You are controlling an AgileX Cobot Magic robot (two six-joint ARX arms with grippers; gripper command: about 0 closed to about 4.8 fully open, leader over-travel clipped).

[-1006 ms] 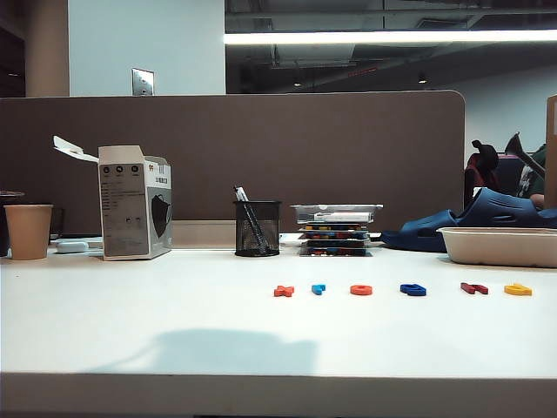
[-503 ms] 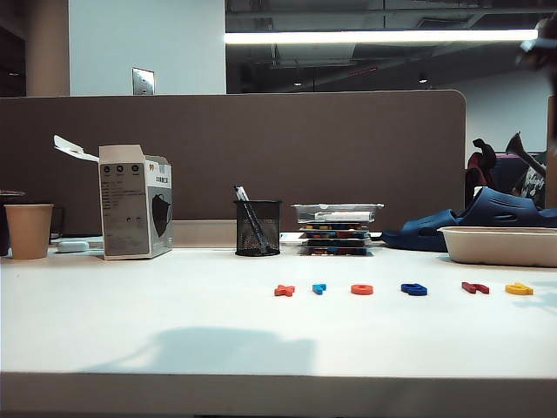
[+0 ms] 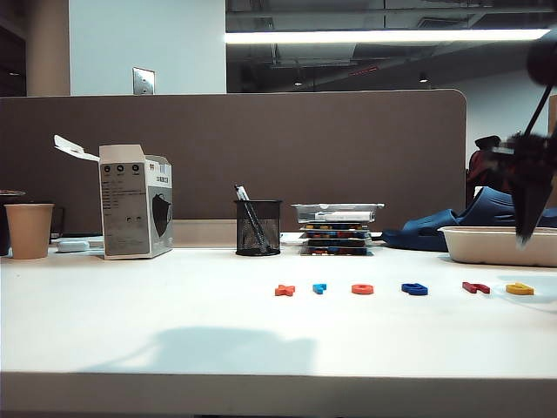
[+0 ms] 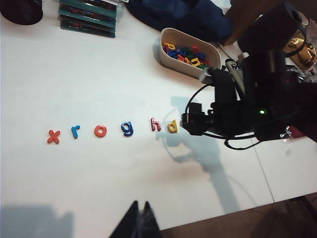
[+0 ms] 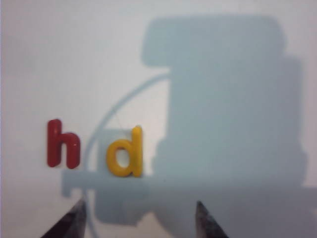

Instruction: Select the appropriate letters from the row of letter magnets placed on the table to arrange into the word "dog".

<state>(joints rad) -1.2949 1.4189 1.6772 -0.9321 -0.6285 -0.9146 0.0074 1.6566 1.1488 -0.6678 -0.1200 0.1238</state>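
Your right gripper hung above the table with jaws spread, empty, just short of the yellow "d" — last in the row, beside the dark red "h". The "o" and "g" lay mid-row. Your left gripper sat apart, jaws pressed together.

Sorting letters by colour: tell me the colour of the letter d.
Yellow; the letter d shows best in the right wrist view.
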